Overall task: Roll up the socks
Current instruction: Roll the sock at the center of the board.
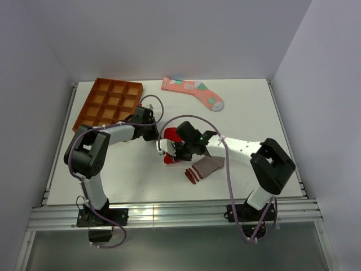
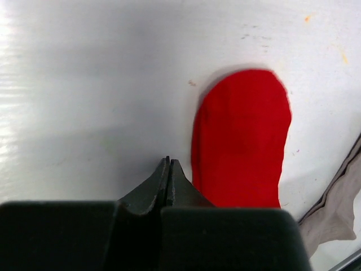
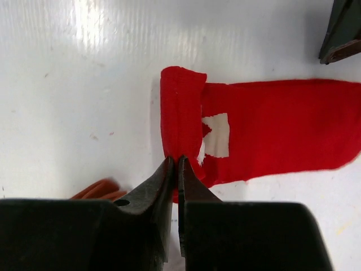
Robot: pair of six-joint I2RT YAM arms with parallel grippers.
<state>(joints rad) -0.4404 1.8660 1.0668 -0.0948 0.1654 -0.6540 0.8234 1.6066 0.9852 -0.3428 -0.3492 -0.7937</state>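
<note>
Seen from above, the red sock (image 1: pixel 169 158) at mid-table is partly hidden beneath the right arm (image 1: pixel 242 148), and the grey-brown sock (image 1: pixel 206 167) lies partly under the same arm. The right gripper (image 3: pixel 176 161) is closed, tips on the red sock's folded-over cuff, though whether fabric is pinched is unclear; the left gripper (image 2: pixel 169 161) is closed on nothing, just beside the toe. The white table (image 1: pixel 254 113) also holds a salmon-pink sock (image 1: pixel 192 90) at the back and an orange compartment tray (image 1: pixel 113 92), between pale walls (image 1: pixel 169 34).
</note>
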